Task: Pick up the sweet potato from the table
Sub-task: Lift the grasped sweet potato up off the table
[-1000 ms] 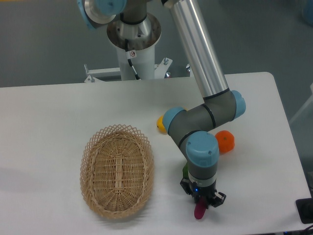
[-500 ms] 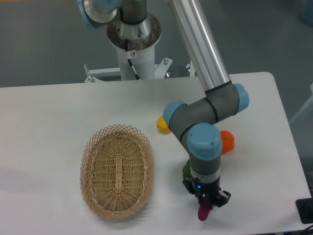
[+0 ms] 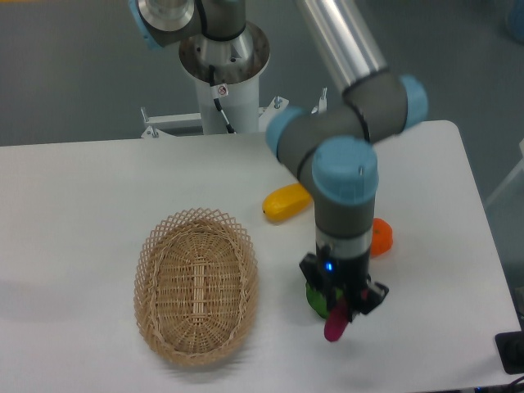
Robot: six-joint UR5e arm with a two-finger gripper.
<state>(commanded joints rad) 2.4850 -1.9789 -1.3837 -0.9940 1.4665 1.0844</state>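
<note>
The sweet potato (image 3: pixel 334 327) is a small magenta tuber hanging tip-down above the white table (image 3: pixel 90 188), clear of its surface. My gripper (image 3: pixel 339 310) points down at a slant and is shut on the tuber's upper end, so only the lower half shows beneath the fingers. The arm's wrist rises above it near the table's front right area.
A woven wicker basket (image 3: pixel 196 285) lies left of the gripper. A green leafy vegetable (image 3: pixel 313 296) sits just behind the gripper, partly hidden. A yellow oblong fruit (image 3: pixel 286 202) and a round orange (image 3: pixel 381 237) lie farther back. The arm's base stands at the rear edge.
The gripper has risen with the sweet potato held in it, lifting it off the table. The wrist now sits higher, uncovering the yellow fruit.
</note>
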